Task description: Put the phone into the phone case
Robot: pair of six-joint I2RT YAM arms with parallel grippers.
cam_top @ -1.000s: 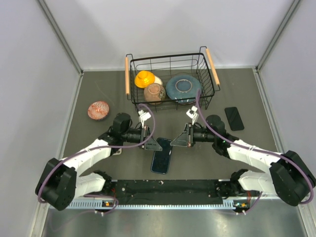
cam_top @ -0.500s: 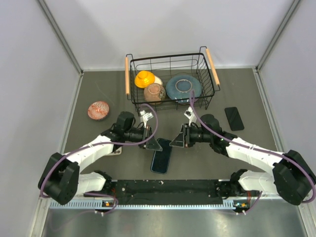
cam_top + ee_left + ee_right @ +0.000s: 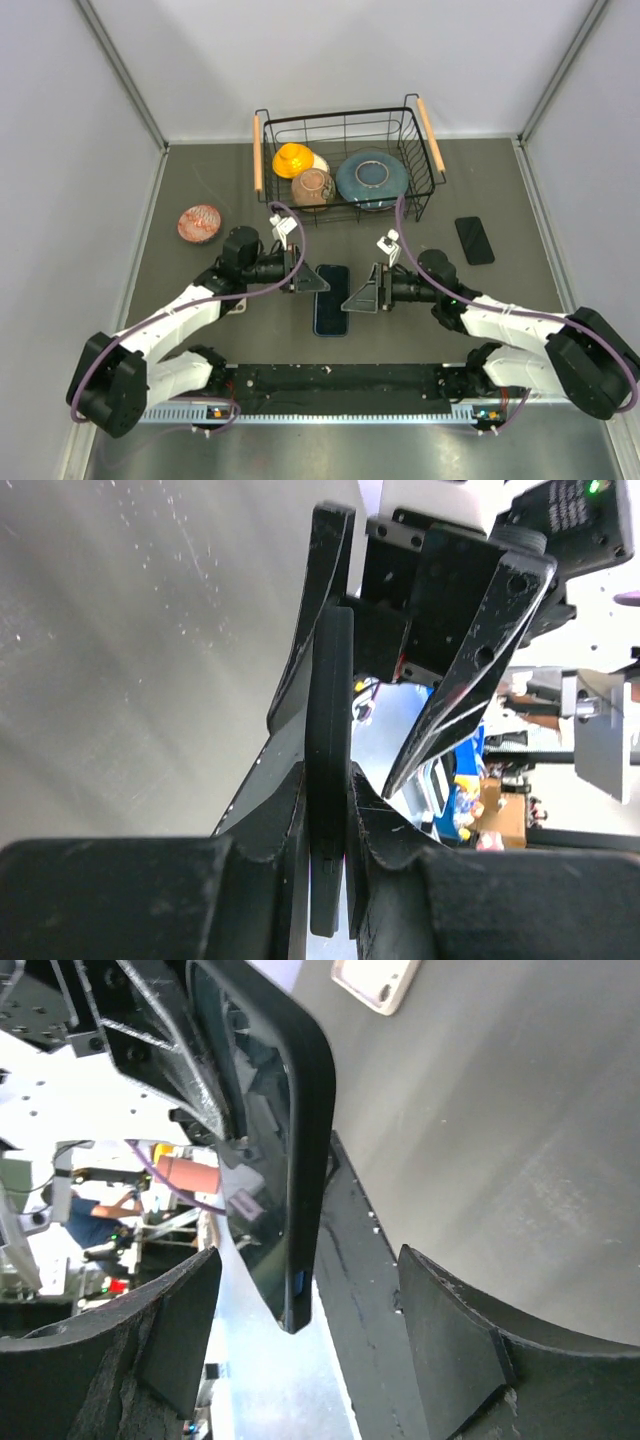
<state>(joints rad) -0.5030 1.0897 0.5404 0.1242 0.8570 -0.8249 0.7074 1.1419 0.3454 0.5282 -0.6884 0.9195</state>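
Just in front of the wire basket [image 3: 335, 114], between the two arms: dark blue phone case [image 3: 331, 300]. Pinched near its far left corner by the left gripper [image 3: 312, 283], fingers [image 3: 262, 880] pressed against both faces of the thin slab. Right gripper [image 3: 357, 298] spread wide at the opposite long side; in its wrist view, end of the case reaching between the fingers [image 3: 450, 1340], touching neither. Glossy face inside the raised rim; cannot tell whether a phone sits there. In front of the basket's right end, flat on the table [image 3: 180, 170]: black phone [image 3: 474, 240], well apart from both grippers. Inside the basket: orange bowl [image 3: 293, 158], brown cup [image 3: 313, 185], blue plate [image 3: 371, 177]. Left of the basket: red-patterned bowl [image 3: 200, 223].
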